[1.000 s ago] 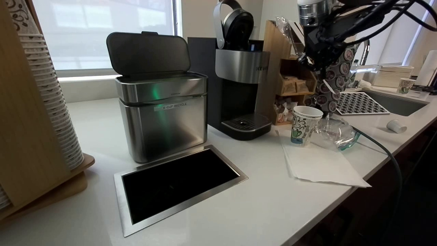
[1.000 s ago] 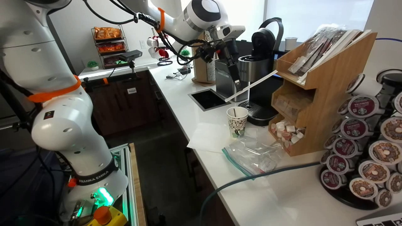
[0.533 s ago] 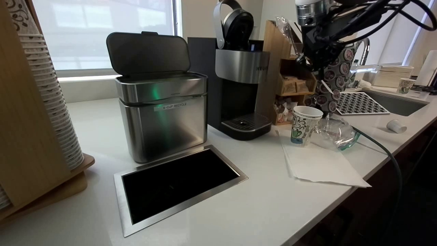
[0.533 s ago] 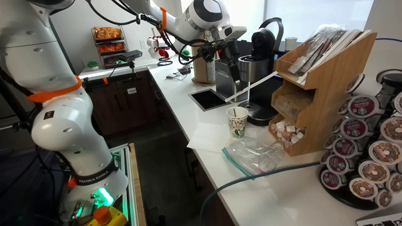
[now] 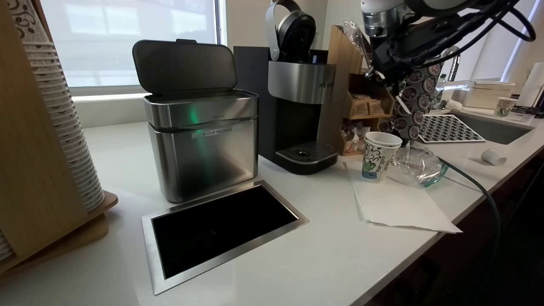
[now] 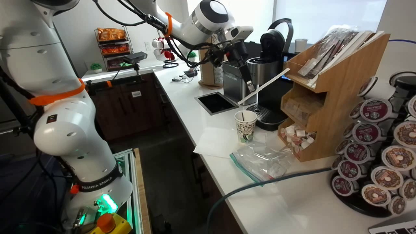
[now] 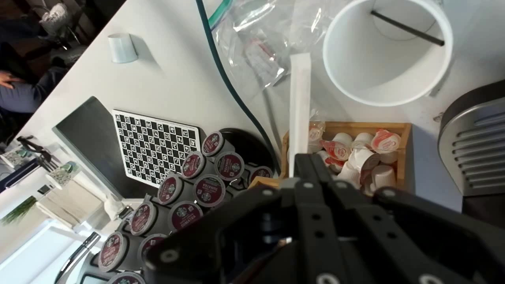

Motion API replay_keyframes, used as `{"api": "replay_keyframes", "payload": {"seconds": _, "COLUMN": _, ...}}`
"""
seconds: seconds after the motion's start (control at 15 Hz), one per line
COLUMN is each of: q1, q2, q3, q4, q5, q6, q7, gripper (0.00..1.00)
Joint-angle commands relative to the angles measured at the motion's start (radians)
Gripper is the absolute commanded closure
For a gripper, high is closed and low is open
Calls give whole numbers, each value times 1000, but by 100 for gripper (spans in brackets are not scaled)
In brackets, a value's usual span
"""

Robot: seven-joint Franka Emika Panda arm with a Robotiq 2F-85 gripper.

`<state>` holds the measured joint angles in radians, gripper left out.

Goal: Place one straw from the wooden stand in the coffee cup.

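The hand (image 6: pixel 250 87) over there pinches a white straw (image 6: pixel 273 80) at a slant, its lower end clear of the cup (image 6: pixel 246 130), its upper end pointing toward the stand (image 6: pixel 344 97). The cup stands upright with a dark stick (image 6: pixel 242 116) in it. A clear bag (image 6: pixel 260 159) lies crumpled beside it on the bench (image 6: pixel 282 211), and a cable (image 6: pixel 292 176) runs across.

Daylight reaches me through the pale window (image 5: pixel 136 42), upper left in an exterior view; the lower right is dark. In my wrist view, glare streaks the plastic bag (image 7: pixel 272 35), top centre, and the gripper (image 7: pixel 311 157) below is near-black.
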<state>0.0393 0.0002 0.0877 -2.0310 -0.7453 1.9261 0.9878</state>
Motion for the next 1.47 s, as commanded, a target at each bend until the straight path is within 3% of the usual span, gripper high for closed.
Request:
{"api": "replay_keyframes", "payload": {"seconds": 0.0, "q1": 28, "q2": 31, "q3": 5, "q4": -23, "q5": -57, "q6": 57, "q7": 94, "gripper": 100}}
{"api": "replay_keyframes", "payload": {"seconds": 0.6, "q1": 37, "q2": 64, "q3": -12, "q4": -66, "q5": -179, "q6": 219, "q7": 321, "gripper": 100}}
{"api": "replay_keyframes", "payload": {"seconds": 0.93, "q1": 38, "q2": 65, "q3": -19, "q4": -94, "q5": -306, "q6": 243, "q7": 446, "gripper": 100}}
{"api": "replay_keyframes", "payload": {"seconds": 1.4, "q1": 36, "q2": 23, "q3": -13, "q4": -162, "q5": -324, "q6": 270, "q7": 448, "gripper": 100}}
